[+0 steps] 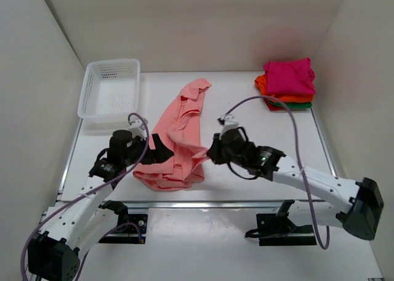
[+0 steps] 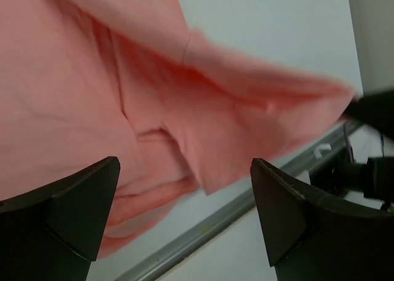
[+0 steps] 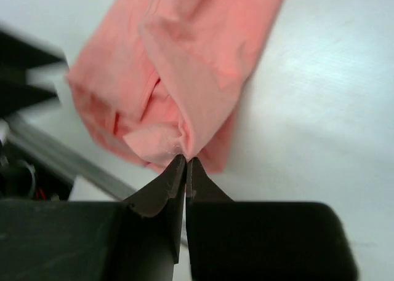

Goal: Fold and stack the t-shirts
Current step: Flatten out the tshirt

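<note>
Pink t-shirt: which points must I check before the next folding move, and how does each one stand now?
1. Right hand shut on the pink t-shirt: ok.
2. Left hand gripping the cloth: not ok, it is open.
3. Shirt lying flat: not ok, it is bunched.
4. Folded stack apart from both arms: ok.
5. Basket apart from the shirt: ok.
</note>
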### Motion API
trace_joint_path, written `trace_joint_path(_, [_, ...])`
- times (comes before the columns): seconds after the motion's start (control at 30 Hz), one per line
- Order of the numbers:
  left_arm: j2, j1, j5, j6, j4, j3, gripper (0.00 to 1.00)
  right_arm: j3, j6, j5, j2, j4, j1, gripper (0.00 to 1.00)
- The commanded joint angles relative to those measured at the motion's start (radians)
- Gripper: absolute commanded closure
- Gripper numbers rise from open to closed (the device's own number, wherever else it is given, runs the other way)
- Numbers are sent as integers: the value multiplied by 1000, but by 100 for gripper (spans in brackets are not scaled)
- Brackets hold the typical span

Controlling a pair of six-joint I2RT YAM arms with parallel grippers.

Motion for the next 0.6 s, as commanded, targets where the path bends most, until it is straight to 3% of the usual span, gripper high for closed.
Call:
trace_joint_path(0.0, [-20, -111, -3, -64, 107, -59, 2, -47, 48, -6, -82, -13, -127, 100])
trace_joint_path(0.23, [78, -323, -65, -164, 233, -140, 1, -105, 2, 10, -134, -56, -391, 100])
trace_joint_path(0.5, [260, -429, -126, -143, 227, -101, 1, -117, -124, -49, -131, -31, -738, 100])
trace_joint_path(0.57, [277, -425, -135, -135, 225, -123, 2, -98, -150, -28, -125, -37, -772, 100])
